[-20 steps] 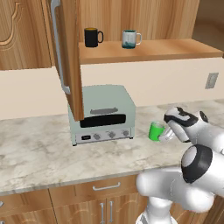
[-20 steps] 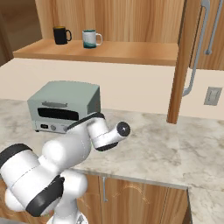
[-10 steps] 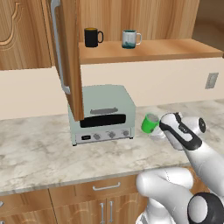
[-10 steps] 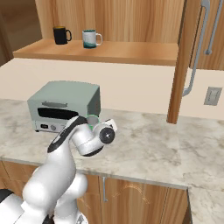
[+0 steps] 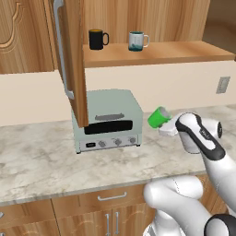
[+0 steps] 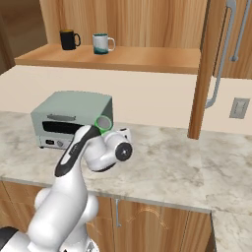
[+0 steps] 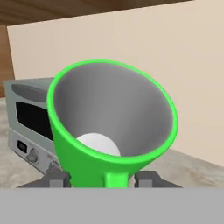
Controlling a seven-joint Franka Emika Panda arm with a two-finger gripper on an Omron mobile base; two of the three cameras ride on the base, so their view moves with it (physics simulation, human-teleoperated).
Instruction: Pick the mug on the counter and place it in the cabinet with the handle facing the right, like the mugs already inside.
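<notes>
Mug (image 5: 158,117) held in the air above the counter (image 5: 41,156), tilted, just right of the toaster oven (image 5: 107,120) in the left base view; gripper (image 5: 167,129) grasps it near the base, fingers (image 7: 56,178) pressed against each side of the mug in the hand view; mug's open mouth faces the hand camera, grey inside, pale round bottom visible; short green stub at its lower edge, likely the handle (image 7: 116,178), though I cannot tell for sure; in the right base view the mug (image 6: 103,122) sits at the arm's end, in front of the oven's right corner, mouth turned toward the camera

Cabinet (image 5: 156,51) above, door (image 5: 71,55) swung open with a long silver handle; 2 mugs on the shelf: black mug (image 5: 97,39) at left, teal-and-white mug (image 5: 137,40) just right of it, apart from each other, both with handles to the right; wall outlet (image 5: 223,85) on the backsplash at far right
</notes>
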